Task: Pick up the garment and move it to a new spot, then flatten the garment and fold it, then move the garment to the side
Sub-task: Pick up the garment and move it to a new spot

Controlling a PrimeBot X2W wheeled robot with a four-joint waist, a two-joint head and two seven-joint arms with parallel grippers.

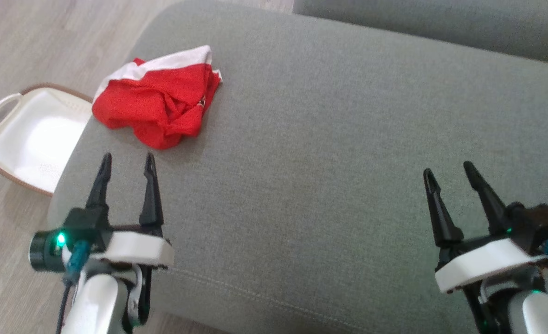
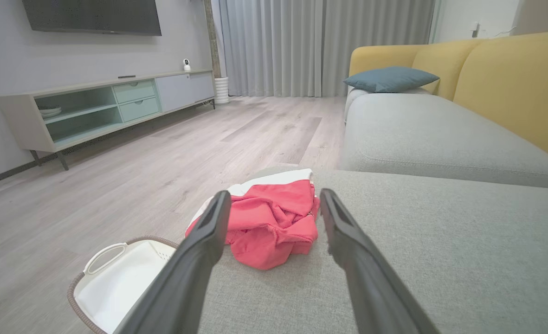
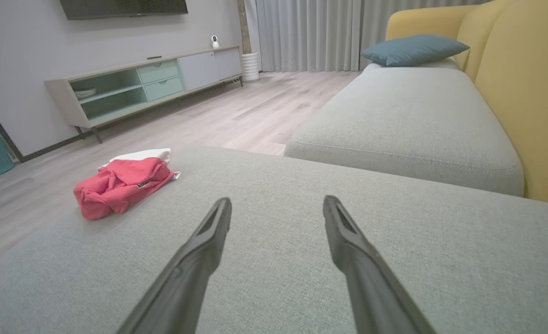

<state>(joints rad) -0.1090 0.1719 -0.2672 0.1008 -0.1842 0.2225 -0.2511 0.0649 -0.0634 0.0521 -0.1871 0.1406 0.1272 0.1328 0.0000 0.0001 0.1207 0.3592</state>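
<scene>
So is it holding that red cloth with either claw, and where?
Nothing is held. The left gripper and right gripper are both open and empty; the red garment lies crumpled on the grey cushion, untouched.

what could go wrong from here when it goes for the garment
1. The garment lies crumpled at the cushion's left edge, with the basket on the floor just beyond it; a nudge from the open left gripper might slide it off.
2. It is bunched in layers, so a pinch may catch one fold and lift it tangled.
3. The open right gripper hovers far from it, so a two-handed grasp likely needs a long reach.
</scene>
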